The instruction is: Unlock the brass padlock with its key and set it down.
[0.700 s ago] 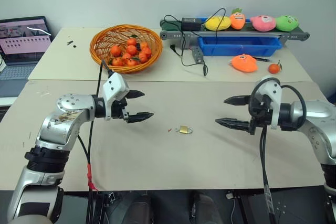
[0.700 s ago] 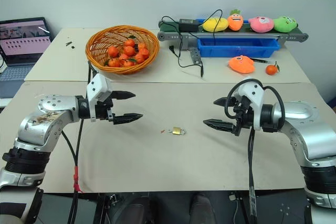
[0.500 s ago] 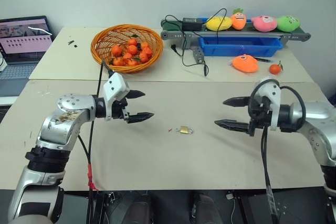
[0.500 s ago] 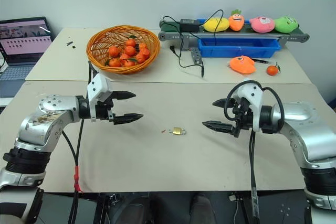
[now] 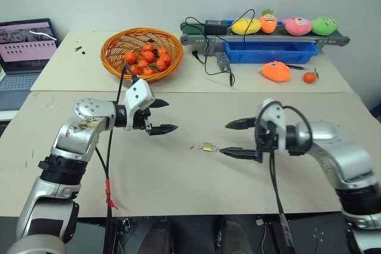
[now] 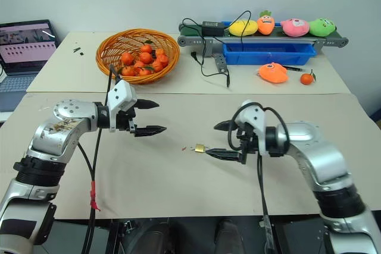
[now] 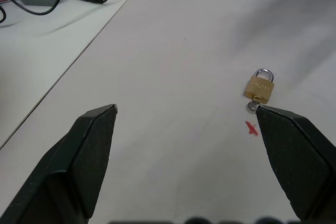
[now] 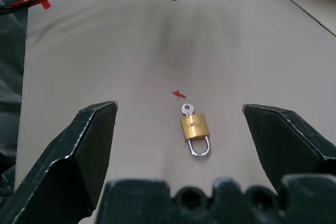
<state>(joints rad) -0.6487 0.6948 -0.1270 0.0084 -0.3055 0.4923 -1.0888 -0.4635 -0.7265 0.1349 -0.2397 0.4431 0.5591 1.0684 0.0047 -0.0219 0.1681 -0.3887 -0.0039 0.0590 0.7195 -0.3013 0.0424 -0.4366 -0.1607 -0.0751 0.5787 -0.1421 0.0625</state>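
Observation:
The brass padlock (image 5: pixel 208 146) lies flat on the beige table (image 5: pixel 178 188), near its middle, with its silver shackle looking closed. The key (image 8: pixel 187 109) sticks out of the lock's base, its round head beside a tiny red speck (image 8: pixel 179 94). My right gripper (image 5: pixel 224 138) hovers open just right of the padlock, one fingertip close beside it, nothing held. In the right wrist view the padlock (image 8: pixel 195 128) lies between the two spread fingers. My left gripper (image 5: pixel 171 115) is open and empty, to the left of the padlock and a little behind it.
A wicker basket (image 5: pixel 119 60) of small oranges stands at the back left, with a laptop (image 5: pixel 27 46) further left. At the back right are a conveyor (image 5: pixel 262 38) with plush toys, a blue tray (image 5: pixel 271 56), cables, an orange plush (image 5: pixel 277 72) and one orange (image 5: pixel 310 77).
My right gripper has swung left across the table and now sits right beside the padlock. The left gripper has edged slightly toward the middle. The padlock has not moved.

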